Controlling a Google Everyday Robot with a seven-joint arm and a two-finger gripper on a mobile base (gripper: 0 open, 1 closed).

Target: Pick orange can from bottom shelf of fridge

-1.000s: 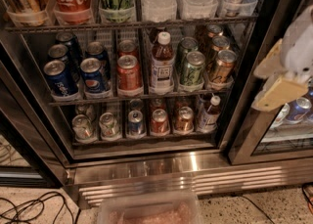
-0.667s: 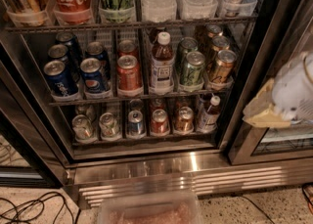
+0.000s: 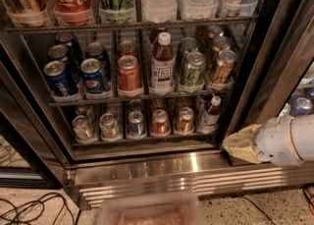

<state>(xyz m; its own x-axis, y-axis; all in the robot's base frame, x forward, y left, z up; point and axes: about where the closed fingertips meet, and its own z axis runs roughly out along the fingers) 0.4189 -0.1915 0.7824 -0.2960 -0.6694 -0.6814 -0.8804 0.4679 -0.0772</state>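
The orange can (image 3: 185, 120) stands upright on the bottom shelf (image 3: 147, 140) of the fridge (image 3: 248, 86), second lane from the right. A redder can (image 3: 160, 122) sits just beside it at 9 o'clock, and a small bottle (image 3: 210, 114) at 3 o'clock. Blue Pepsi cans (image 3: 95, 74) fill the rack above, toward 10 o'clock. The gripper (image 3: 243, 144) hovers at 4 o'clock from the can, outside the dark frame, above the steel base grille (image 3: 196, 182), apart from the can. It is clenched.
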